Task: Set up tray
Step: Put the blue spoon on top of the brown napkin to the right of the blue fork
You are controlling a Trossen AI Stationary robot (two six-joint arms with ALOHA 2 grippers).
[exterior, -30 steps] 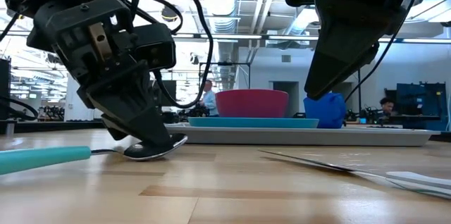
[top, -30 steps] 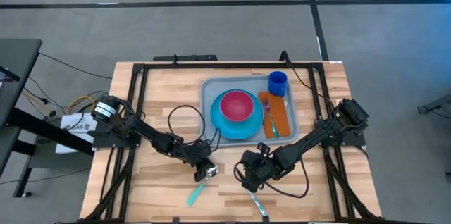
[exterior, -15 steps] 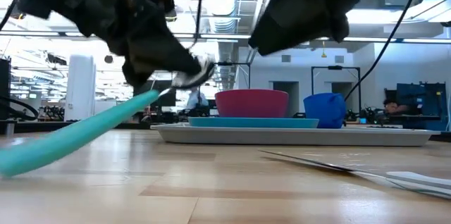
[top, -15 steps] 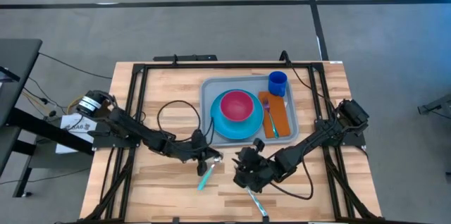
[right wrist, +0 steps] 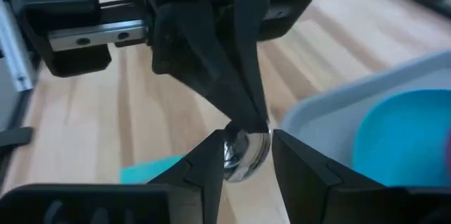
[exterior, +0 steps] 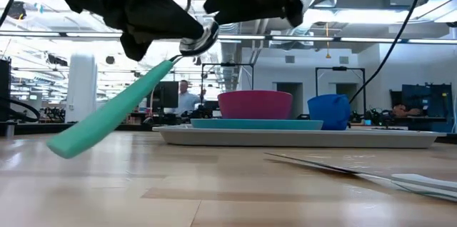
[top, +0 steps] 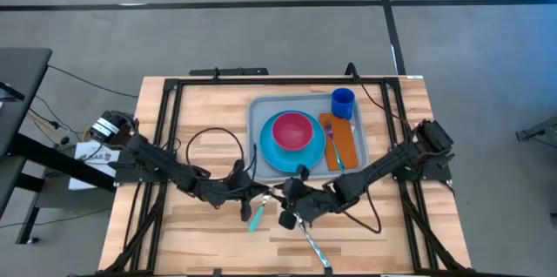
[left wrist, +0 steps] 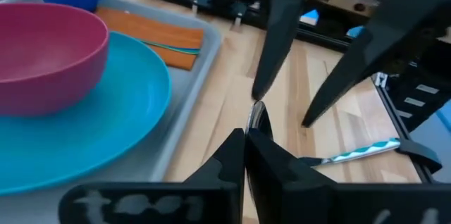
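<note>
A spoon with a teal handle [exterior: 107, 116] and a metal bowl [right wrist: 243, 155] hangs in the air in front of the grey-blue tray [top: 261, 111]. My left gripper [top: 258, 195] is shut on it near the bowl end. My right gripper [right wrist: 248, 137] faces it from the right, open, one finger on either side of the spoon's bowl; I cannot tell whether they touch it. The tray holds a blue plate [top: 277, 157] with a pink bowl [top: 293, 129], a blue cup [top: 343, 103], and an orange napkin [top: 346, 142] with a fork [top: 331, 148] on it. My left gripper pinches the spoon between its two shut fingers by the edge of the metal bowl [left wrist: 255, 115]. The fingers come nearly level from the table's left. The bowl end [exterior: 200, 40] sticks out past the fingertips, and the teal handle slants down toward the near edge, off the table.
A knife [top: 313, 246] with a teal-and-white handle lies on the bare wood near the front edge, right of the grippers. A black frame [top: 174, 129] runs around the table. Free wood lies in front of the tray and to its left.
My left gripper has risen, tipping up toward level. The spoon has gone from lying on the table to hanging bowl-end up, first pivoting on its handle end. My right gripper has moved left toward the spoon's bowl and also tipped up.
</note>
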